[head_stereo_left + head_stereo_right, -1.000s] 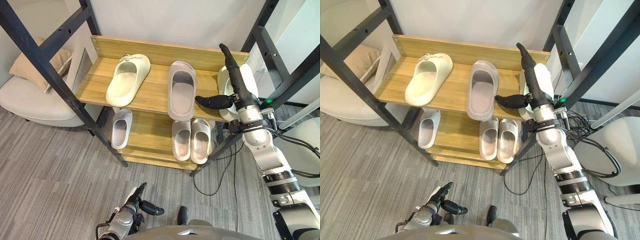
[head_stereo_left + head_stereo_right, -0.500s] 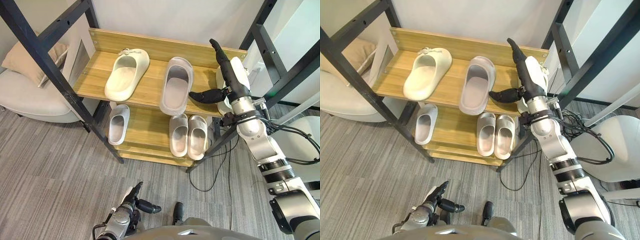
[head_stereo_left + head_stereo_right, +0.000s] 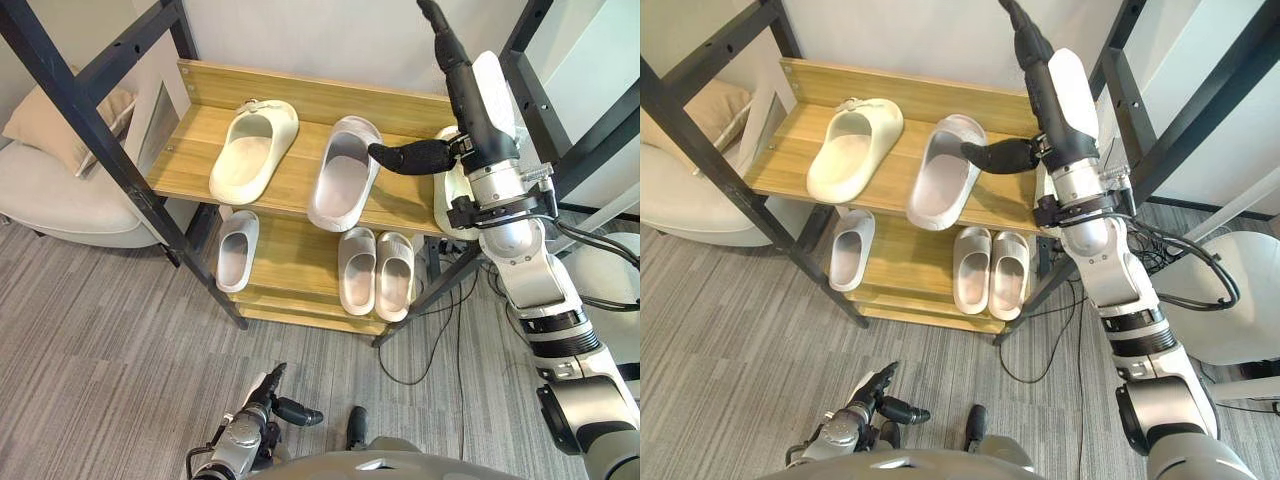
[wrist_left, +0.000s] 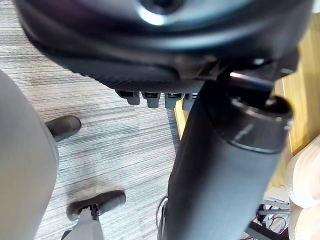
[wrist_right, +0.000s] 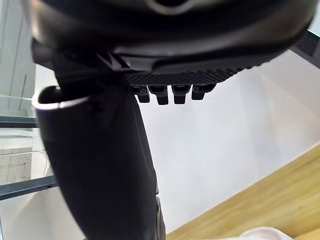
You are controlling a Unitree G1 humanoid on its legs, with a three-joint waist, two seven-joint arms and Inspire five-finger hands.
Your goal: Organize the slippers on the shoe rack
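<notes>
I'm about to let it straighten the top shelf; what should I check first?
1. Right hand open, holding nothing: ok.
2. Grey slipper straight on the top shelf: not ok, lies slanted.
3. Thumb touching grey slipper: cannot tell.
4. Cream slipper fully on shelf: ok.
5. White slipper behind right hand placed properly: cannot tell, mostly hidden.
6. Left hand clear of the shelf: ok, low down.

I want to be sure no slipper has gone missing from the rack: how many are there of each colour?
Cream slippers: 2, the second partly behind the right hand
Grey slippers: 4, one up top, three on the lower shelf
Total: 6
</notes>
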